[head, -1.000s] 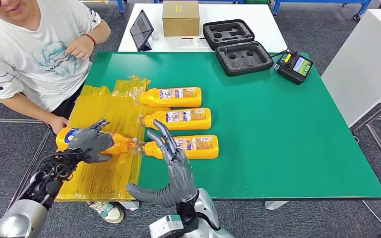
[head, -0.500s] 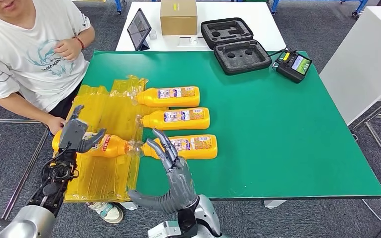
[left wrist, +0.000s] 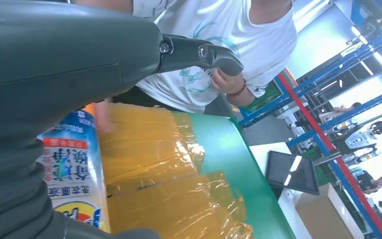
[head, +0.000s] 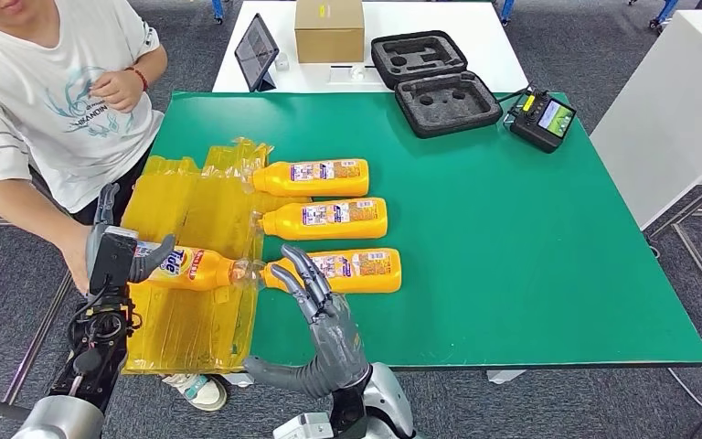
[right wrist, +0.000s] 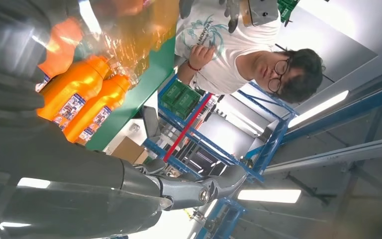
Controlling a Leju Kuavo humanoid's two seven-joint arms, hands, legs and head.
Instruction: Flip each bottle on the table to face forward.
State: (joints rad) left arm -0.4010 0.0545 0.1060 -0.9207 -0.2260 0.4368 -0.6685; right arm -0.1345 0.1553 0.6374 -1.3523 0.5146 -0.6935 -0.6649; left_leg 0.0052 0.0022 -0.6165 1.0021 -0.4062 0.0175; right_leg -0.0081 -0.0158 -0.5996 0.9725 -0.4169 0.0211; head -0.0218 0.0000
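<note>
Four orange bottles lie on their sides. My left hand (head: 114,254) grips the base of the leftmost bottle (head: 187,266), which rests on the yellow plastic sheet (head: 192,210) with its blue and red front logo facing up. In the left wrist view that bottle's label (left wrist: 69,174) sits against my left hand (left wrist: 54,64). Three more bottles, far (head: 315,177), middle (head: 329,219) and near (head: 356,270), lie in a row on the green table (head: 512,238), small-print labels up. My right hand (head: 327,311) hovers with fingers spread by the near bottle's neck, holding nothing.
A person in a white T-shirt (head: 46,101) stands at the table's left corner, close to my left arm. At the back are a tablet (head: 260,52), a cardboard box (head: 329,30), an open black foam case (head: 434,82) and a controller (head: 542,120). In the right wrist view, two bottles (right wrist: 79,99) lie beyond my right hand (right wrist: 54,169).
My left hand has turned outward with the leftmost bottle, rolling it so the front logo now faces up. The right hand has sunk slightly and stays spread.
</note>
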